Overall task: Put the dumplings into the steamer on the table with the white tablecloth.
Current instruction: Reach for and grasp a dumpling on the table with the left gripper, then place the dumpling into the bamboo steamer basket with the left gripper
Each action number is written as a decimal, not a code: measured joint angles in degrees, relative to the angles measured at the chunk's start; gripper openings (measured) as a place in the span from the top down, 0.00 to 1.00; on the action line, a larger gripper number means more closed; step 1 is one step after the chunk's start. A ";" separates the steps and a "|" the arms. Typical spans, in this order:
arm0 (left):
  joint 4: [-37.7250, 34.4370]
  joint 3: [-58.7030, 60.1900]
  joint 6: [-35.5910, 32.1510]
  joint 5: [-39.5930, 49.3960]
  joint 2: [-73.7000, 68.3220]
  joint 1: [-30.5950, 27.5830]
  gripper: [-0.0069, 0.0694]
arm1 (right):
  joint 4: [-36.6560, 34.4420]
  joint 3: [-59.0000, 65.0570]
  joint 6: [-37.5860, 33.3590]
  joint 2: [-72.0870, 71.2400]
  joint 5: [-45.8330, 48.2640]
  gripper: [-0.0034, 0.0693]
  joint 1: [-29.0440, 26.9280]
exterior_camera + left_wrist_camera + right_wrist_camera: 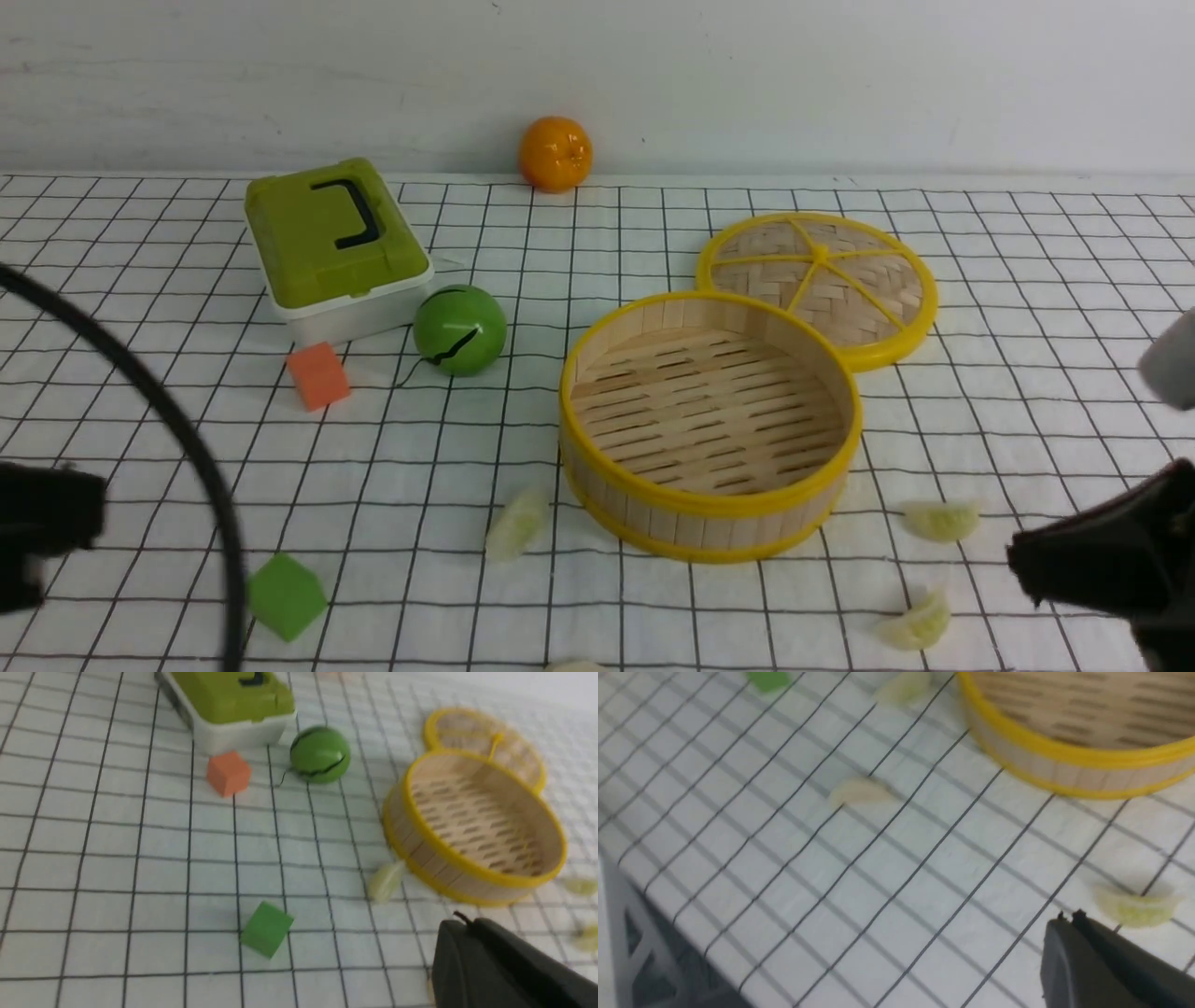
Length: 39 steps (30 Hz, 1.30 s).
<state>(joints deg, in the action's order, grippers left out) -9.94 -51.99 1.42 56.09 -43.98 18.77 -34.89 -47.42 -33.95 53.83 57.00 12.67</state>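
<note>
On the white cloth [1027, 280], four dumplings lie around the steamer [691, 532], and none is inside it. The left dumpling [516, 525] lies just beside the steamer wall. The right dumpling [941, 520] is near its other side, and the front dumpling [917, 623] is closer to the robot. The fourth dumpling [576, 666] is half hidden at the near edge of the front view.

They look to me light, small, a little soft and smooth, so they may slip away. I would pinch one across the thick middle, not at the thin pleated edge.

The left claw [460, 917] is closed and empty; the left dumpling is ahead of its tip, but well away from it. The right claw [1069, 917] is also closed, with nothing in it. Which dumpling is nearest its tips, I cannot tell.
</note>
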 joint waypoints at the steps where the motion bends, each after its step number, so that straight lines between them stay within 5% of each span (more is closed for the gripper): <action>1: 1.02 -1.02 0.28 0.96 -2.51 3.42 0.93 | 0.88 -0.75 0.49 0.16 2.33 0.98 1.55; 4: 6.34 -6.15 3.74 3.65 -13.73 15.02 0.93 | 1.53 -2.45 2.72 -0.88 9.08 0.98 4.83; 7: 10.27 -9.69 8.22 3.87 -21.98 18.41 0.92 | 1.79 -2.67 4.13 -2.58 12.33 0.97 5.46; 13: 11.91 -15.08 13.50 1.76 -37.91 17.31 0.72 | 2.32 -2.92 5.46 -8.52 14.18 0.97 5.52; 19: 7.02 -22.89 10.20 -1.56 -57.97 11.63 0.36 | 2.32 -2.92 6.27 -15.75 14.54 0.96 5.52; 23: 7.18 -29.66 8.13 -2.07 -67.78 10.44 0.28 | 2.32 -2.92 6.33 -17.76 14.86 0.96 5.52; 30: 7.47 -33.94 5.88 -3.80 -74.35 10.44 0.27 | 3.42 -2.92 6.43 -18.01 15.05 0.95 5.52; 32: 8.01 -34.12 5.94 -4.45 -74.77 10.44 0.32 | 3.67 -2.92 6.57 -18.01 15.10 0.95 5.52; 35: 8.28 -34.29 6.39 -5.62 -74.77 10.44 0.53 | 4.46 -2.92 7.79 -18.01 15.09 0.95 5.52; 39: 8.26 -35.27 6.66 -2.89 -74.32 10.44 0.56 | 5.23 -2.92 7.98 -18.01 15.09 0.94 5.52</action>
<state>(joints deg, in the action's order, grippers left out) -1.68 -87.25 8.08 53.21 -118.29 29.21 -29.65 -50.35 -25.97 35.82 72.09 18.19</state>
